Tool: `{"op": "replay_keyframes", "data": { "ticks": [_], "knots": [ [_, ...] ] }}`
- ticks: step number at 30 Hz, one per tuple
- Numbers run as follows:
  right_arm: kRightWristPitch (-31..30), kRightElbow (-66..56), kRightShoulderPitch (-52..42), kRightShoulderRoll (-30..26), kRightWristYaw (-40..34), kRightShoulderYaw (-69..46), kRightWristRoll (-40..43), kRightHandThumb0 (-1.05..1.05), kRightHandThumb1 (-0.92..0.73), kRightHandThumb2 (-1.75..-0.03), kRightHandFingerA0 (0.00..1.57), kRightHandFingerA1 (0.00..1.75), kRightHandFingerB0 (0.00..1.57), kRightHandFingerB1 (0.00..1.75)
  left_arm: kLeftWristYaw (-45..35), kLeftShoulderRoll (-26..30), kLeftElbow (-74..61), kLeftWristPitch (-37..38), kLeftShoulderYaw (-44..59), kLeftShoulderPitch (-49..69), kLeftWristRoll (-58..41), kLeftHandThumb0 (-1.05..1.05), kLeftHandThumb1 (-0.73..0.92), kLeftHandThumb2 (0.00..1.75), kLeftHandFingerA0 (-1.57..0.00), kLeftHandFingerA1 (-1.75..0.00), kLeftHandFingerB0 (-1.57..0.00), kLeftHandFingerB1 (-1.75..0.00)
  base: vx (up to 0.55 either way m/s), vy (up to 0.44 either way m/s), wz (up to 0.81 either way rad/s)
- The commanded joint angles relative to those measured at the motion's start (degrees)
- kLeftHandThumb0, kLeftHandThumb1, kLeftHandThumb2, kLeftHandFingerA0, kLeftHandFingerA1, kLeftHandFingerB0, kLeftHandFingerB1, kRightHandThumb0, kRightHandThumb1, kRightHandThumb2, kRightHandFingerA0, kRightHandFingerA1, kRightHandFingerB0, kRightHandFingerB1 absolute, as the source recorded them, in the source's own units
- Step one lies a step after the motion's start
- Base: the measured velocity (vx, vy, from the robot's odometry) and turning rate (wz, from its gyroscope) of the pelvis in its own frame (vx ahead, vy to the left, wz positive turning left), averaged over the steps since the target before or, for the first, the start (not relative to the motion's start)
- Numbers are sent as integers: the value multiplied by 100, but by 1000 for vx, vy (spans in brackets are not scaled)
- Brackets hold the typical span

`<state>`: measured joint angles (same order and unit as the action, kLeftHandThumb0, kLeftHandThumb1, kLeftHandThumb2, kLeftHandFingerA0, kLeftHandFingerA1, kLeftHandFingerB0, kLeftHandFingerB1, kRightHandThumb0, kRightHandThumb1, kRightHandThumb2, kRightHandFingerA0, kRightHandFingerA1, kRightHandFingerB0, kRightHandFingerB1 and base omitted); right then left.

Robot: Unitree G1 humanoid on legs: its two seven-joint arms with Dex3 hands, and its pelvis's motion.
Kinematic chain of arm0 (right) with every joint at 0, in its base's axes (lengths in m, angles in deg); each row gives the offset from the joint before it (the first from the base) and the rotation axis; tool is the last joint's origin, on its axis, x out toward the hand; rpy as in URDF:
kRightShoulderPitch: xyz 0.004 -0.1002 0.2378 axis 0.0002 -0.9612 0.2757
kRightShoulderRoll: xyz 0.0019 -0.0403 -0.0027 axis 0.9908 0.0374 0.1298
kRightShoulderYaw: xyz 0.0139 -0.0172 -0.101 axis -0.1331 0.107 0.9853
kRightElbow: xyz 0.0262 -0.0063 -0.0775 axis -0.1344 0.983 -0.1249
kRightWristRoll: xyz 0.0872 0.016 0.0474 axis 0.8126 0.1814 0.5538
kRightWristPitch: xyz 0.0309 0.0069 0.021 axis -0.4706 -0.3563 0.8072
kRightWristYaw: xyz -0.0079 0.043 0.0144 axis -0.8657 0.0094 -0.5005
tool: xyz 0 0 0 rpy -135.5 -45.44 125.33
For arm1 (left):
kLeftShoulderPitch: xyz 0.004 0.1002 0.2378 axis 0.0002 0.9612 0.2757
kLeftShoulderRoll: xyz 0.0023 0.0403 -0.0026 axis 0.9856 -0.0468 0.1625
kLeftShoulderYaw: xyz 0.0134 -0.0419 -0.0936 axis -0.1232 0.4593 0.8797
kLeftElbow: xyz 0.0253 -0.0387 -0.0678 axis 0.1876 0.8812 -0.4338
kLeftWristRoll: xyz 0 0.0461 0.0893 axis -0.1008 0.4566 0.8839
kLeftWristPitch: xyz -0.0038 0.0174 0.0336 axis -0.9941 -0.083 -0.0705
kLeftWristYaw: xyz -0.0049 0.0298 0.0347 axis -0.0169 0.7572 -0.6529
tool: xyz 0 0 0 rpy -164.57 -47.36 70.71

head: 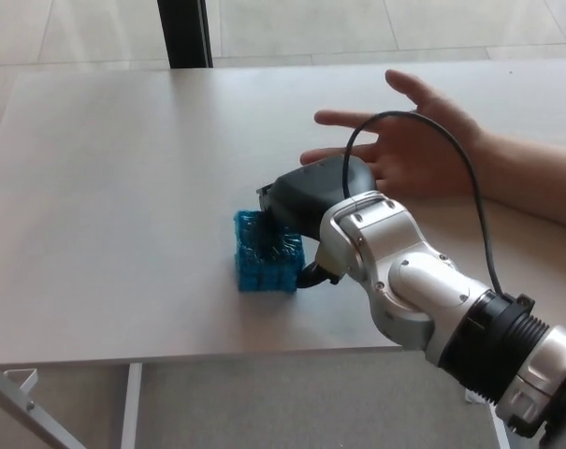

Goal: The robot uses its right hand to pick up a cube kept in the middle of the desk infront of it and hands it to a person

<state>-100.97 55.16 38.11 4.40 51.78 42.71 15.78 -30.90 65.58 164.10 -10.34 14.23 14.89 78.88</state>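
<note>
The robot's right hand [306, 201] presses against the right side of a blue cube [265, 257] sitting on the white worktop [105, 187]; whether its fingers have closed on the cube cannot be told. A person's open hand [409, 136] waits beyond the cube, to its right. A firm grip on both sides before lifting looks wise.

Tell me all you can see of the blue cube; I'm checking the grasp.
The blue cube looks like translucent plastic built of small blocks in a grid. It sits flat on the white desk, near its middle. The robot's black right hand covers its upper right side, a fingertip by its lower right corner. Full closure is hidden.
</note>
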Motion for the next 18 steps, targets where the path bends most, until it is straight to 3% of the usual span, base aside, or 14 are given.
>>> {"op": "replay_keyframes", "data": {
  "ticks": [1,2,3,4,5,6,10,11,13,14,15,16,17,18],
  "knots": [
    [109,-3,-1068,280,-2590,-740,94,-37,-69,-66,94,175,81,78,-57,64,49,-15,234,0,-189,-75,84,65,-41,-47,-37,-39,0,0,0],
    [94,50,-1069,306,-2636,-744,75,-41,-69,-62,95,174,83,69,-67,69,45,2,231,8,-183,-83,72,77,-38,-51,-33,-43,0,0,0],
    [87,64,-1074,317,-2646,-742,60,-44,-50,-96,124,139,79,86,-67,71,41,0,233,10,-184,-80,75,74,-38,-49,-31,-41,0,0,0],
    [83,85,-1091,338,-2638,-740,58,-45,-64,-70,102,171,88,94,-82,72,30,34,246,24,-195,-77,87,66,-36,-45,-31,-38,0,0,0],
    [94,107,-1112,362,-2625,-751,64,-45,-64,-70,102,171,88,94,-105,70,20,87,262,45,-208,-77,87,66,-36,-45,-31,-38,0,0,0],
    [124,101,-1137,372,-2653,-769,64,-44,-51,-97,122,138,79,86,-61,67,14,87,250,47,-188,-78,87,66,-36,-46,-32,-38,0,0,0],
    [168,161,-1188,428,-2748,-844,65,-44,-48,-93,124,140,81,82,-44,56,7,68,253,25,-172,-81,89,67,-37,-47,-36,-37,0,0,0],
    [156,174,-1193,439,-2761,-851,42,-41,-70,-63,96,175,81,74,-57,59,-3,78,260,28,-178,-82,90,67,-36,-48,-36,-37,0,0,0],
    [128,196,-1231,478,-2853,-899,39,-40,-68,-67,98,175,79,82,-56,61,-10,43,271,17,-182,-81,91,68,-36,-46,-36,-36,0,0,0],
    [76,215,-1274,511,-2918,-940,36,-42,-53,-102,121,135,79,103,-64,65,-19,48,265,15,-167,-81,92,68,-36,-47,-36,-36,0,0,0],
    [-35,214,-1316,540,-2869,-984,38,-28,-59,-90,120,168,78,126,-86,59,-8,76,276,17,-169,-81,92,69,-38,-47,-37,-37,0,0,0],
    [-67,217,-1333,555,-2852,-1008,35,-28,-59,-90,120,168,78,126,-93,55,-2,83,285,17,-169,-81,92,69,-38,-47,-37,-37,0,0,0],
    [-57,228,-1380,590,-2952,-1068,68,-29,-60,-85,95,175,78,134,-106,57,-2,89,296,36,-176,-81,92,68,-35,-46,-37,-36,0,0,0],
    [-68,244,-1433,625,-3044,-1124,83,-31,-64,-80,96,175,80,119,-103,58,-11,94,309,60,-177,-85,92,69,-37,-49,-37,-37,0,0,0]
  ]
}}
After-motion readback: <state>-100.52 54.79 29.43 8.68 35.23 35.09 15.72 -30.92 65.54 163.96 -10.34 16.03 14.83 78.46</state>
